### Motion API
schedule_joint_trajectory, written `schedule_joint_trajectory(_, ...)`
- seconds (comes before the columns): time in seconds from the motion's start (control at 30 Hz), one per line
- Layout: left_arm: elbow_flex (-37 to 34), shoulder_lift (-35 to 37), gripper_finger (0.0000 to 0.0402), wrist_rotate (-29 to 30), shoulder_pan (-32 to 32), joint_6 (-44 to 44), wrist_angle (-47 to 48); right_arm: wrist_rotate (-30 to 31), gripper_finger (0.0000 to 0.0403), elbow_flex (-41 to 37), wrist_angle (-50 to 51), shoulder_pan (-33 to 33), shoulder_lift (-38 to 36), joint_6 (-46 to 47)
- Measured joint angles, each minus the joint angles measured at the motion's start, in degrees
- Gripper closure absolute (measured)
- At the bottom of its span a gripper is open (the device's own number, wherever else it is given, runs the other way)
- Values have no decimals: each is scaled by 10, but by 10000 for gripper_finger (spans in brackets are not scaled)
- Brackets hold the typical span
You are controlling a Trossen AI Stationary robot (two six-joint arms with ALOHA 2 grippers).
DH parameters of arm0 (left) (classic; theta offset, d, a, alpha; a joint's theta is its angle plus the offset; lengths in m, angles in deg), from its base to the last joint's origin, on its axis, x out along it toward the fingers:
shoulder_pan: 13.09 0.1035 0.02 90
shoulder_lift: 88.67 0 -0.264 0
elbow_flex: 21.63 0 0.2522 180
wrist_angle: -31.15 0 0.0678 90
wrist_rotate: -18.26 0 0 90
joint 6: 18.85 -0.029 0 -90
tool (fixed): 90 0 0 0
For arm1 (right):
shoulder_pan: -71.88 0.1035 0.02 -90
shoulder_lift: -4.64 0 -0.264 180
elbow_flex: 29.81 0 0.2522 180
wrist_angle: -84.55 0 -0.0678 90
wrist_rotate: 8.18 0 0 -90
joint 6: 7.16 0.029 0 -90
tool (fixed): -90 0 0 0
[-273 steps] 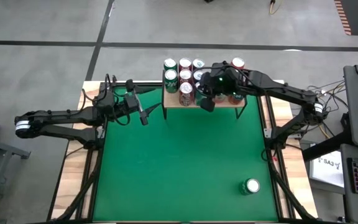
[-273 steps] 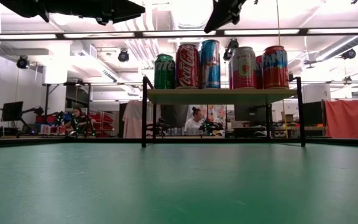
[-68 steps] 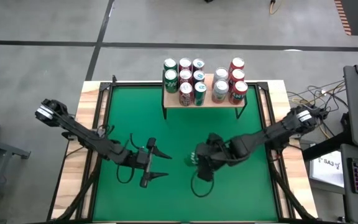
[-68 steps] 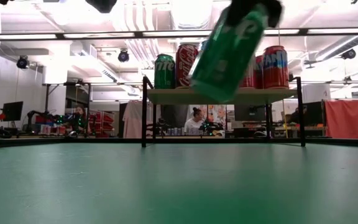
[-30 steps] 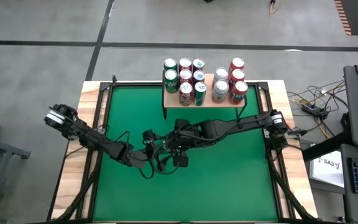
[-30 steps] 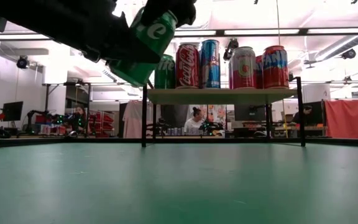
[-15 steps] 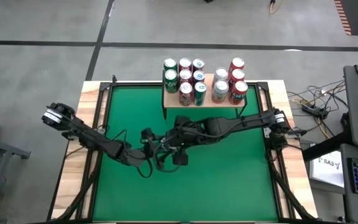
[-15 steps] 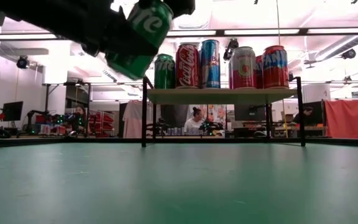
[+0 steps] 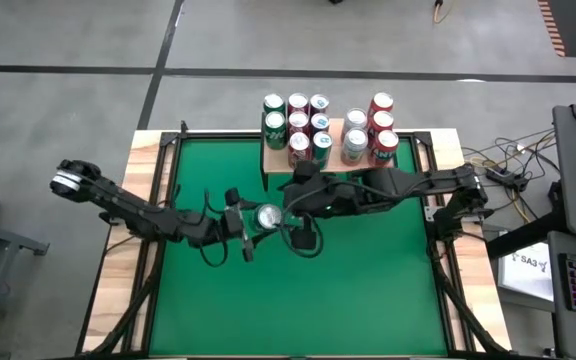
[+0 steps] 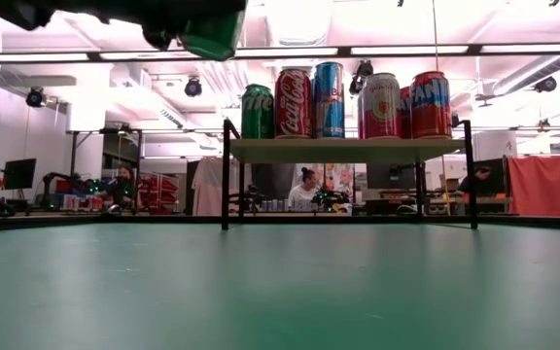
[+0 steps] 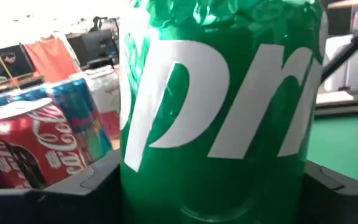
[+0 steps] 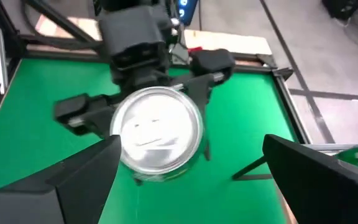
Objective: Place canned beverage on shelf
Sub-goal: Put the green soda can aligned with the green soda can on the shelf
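A green Sprite can (image 9: 267,215) with a silver top stands upright in the air over the middle of the green table, with my left gripper (image 9: 260,219) shut on it. In the low view only the can's bottom (image 10: 212,34) shows, at the picture's top. My right gripper (image 12: 192,142) is open, above the can and a little toward the table's right, its fingers wide apart and touching nothing. The shelf (image 9: 334,160), a light wooden board on black legs, stands at the far edge. My left gripper pinches the can's side wall (image 11: 132,186) between its two fingers (image 11: 82,186), one on each side of the can's lower half. The fingers come in level from the table's left. The can stands upright in the hold, lifted clear of the table.
Several cans (image 9: 298,125) stand in rows on the shelf (image 10: 348,149): green, red and blue ones on its left part, red and pale ones on its right. The green felt (image 9: 358,300) toward the near edge is bare. People sit in the room behind.
My left gripper has taken the can from my right gripper, and the can has gone from tilted to upright. My right gripper has let go of the can and opened.
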Motion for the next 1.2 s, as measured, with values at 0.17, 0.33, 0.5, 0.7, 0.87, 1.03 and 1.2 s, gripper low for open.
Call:
schedule_joint_trajectory(0.17, -25, 14, 121, -81, 57, -2, -60, 14, 19, -9, -3, 0, -25, -6)
schedule_joint_trajectory(0.33, -38, 14, 121, -138, 106, -2, -110, 17, 19, -35, -16, 0, -46, -20)
schedule_joint_trajectory(0.5, -45, 15, 121, -172, 149, -1, -131, 26, 19, -82, -50, 0, -71, -29)
schedule_joint_trajectory(0.7, -45, 15, 121, -193, 218, 21, -132, 47, 19, -163, -112, 0, -109, -29)
schedule_joint_trajectory(0.87, -42, 14, 121, -217, 281, 62, -117, 71, 19, -237, -171, -5, -149, -28)
schedule_joint_trajectory(1.03, -41, 13, 121, -260, 325, 70, -121, 70, 19, -318, -237, -30, -196, -28)
schedule_joint_trajectory(1.2, -39, 4, 121, -262, 340, 94, -124, 72, 19, -392, -301, -59, -238, -40)
